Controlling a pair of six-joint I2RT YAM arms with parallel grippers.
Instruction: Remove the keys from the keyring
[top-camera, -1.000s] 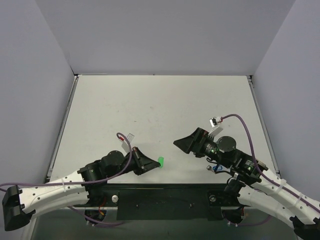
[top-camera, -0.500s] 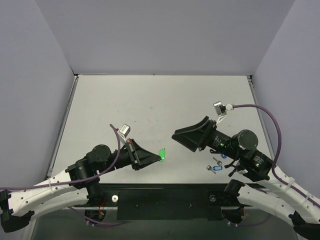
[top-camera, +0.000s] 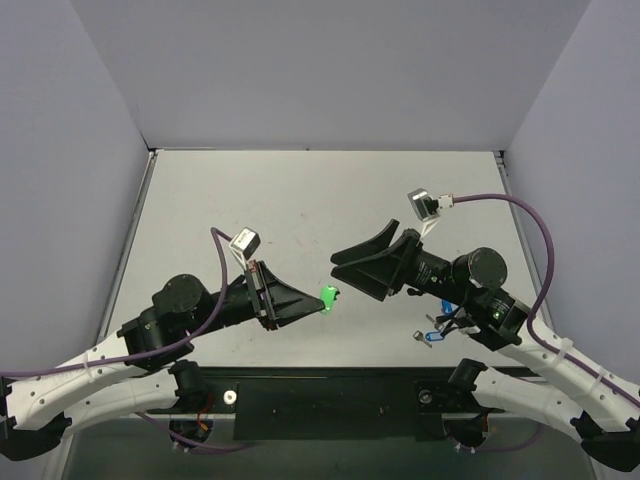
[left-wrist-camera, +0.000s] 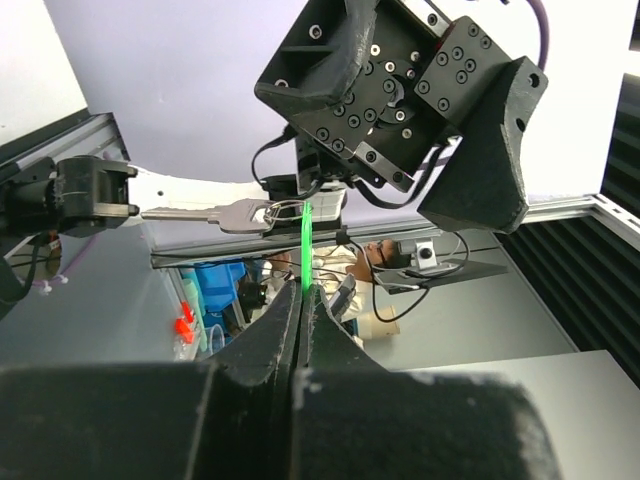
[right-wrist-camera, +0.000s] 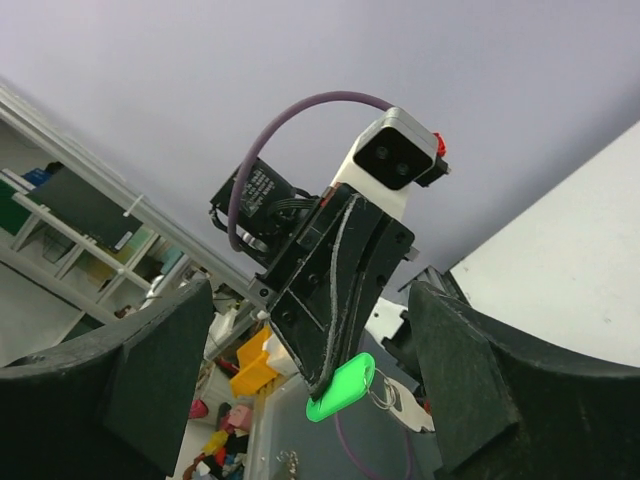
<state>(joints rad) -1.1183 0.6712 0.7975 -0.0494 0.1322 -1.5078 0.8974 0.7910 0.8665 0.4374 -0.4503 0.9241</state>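
Lavender walls close in a white counter (top-camera: 300, 200). Near its front middle, the left fingers (top-camera: 290, 305) are clamped shut on the green tag (top-camera: 327, 295) and hold it up in the air, tips pointing toward the right arm. The left wrist view shows the tag edge-on, a thin green strip rising out of the pinched tips. The ring (left-wrist-camera: 285, 208) sits at the tag's top end, and the key (left-wrist-camera: 205, 213) hangs on it, sticking out level to the left of that view.

The right fingers (top-camera: 365, 248) are spread wide and hold nothing. They face the left fingers with their tips just beside the tag. Whether a tip touches the tag cannot be told. From the right wrist camera the tag, ring and key appear low in the gap between the two spread fingers, with the left arm's camera and purple cable behind them.

A blue key (top-camera: 432, 337) lies on the counter beside the right arm, well apart from the green tag.
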